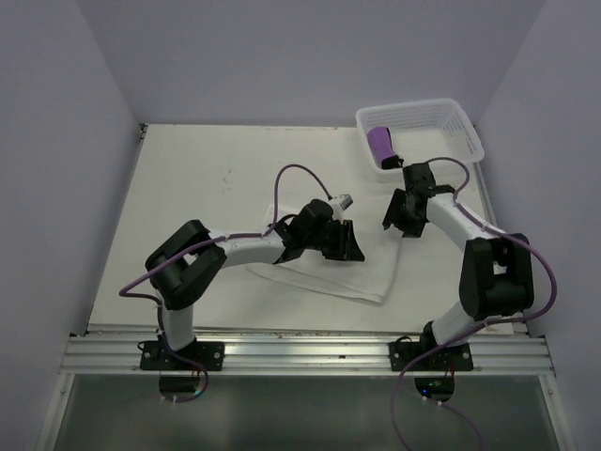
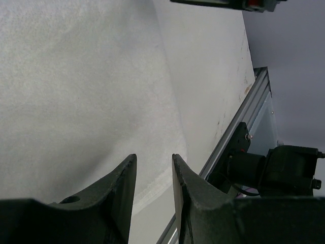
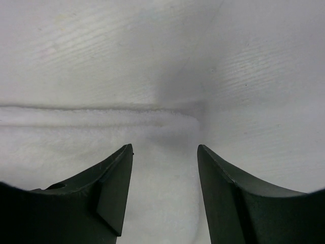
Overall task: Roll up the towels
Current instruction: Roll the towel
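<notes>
Item 1, white towel [image 1: 319, 274]: spread flat on the table [image 1: 207, 178], in the middle of the near half, between the 2 arms. Its near right corner points toward the front rail [image 1: 310, 352].

Item 2, purple towel [image 1: 380, 144]: a tight roll inside the white basket [image 1: 465, 132] at the table's far right corner. It lies against the basket's left wall (a dark end faces the near side).

Item 3, left gripper [image 2: 154, 158]: reaches in from the left and sits low over the white towel's middle. Its 2 fingers [image 2: 122, 193] stand a narrow gap apart and hold nothing. Through that gap the left wrist view shows the towel's edge and bare table beside it. The towel fills the left of that view, and the rail and the other arm's base appear at the right. Whether the fingertips touch the cloth cannot be told.

Item 4, right gripper [image 3: 165, 148]: positioned at the white towel's far right corner. The jaws are parted wider than the left pair, with nothing between them. The towel's hem runs in from the left of the right wrist view and ends at a corner just past the fingers, with bare table beyond it and to the right. Contact with the cloth cannot be confirmed.
</notes>
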Controlling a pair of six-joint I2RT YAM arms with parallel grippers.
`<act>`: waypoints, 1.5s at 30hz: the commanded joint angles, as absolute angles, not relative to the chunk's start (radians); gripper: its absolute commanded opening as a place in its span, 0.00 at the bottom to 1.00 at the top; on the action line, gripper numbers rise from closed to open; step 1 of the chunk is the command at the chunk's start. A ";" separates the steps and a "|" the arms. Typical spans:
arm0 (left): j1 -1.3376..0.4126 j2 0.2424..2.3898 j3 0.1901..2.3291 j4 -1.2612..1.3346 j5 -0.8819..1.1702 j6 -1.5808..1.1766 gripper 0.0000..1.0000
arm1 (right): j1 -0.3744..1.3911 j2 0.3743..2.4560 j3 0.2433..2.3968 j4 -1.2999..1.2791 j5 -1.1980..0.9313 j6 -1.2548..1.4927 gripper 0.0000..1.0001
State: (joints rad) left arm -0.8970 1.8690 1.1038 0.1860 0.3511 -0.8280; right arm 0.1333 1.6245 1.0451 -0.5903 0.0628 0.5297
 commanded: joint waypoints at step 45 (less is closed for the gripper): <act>-0.980 2.006 1.146 0.255 0.314 -0.848 0.00 | 0.166 0.976 0.451 -0.492 -0.124 0.643 0.00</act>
State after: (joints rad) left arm -0.9722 1.9846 1.1343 0.2298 0.3248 -0.8707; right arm 0.1635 0.9817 0.4049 -0.4606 -0.1703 0.6647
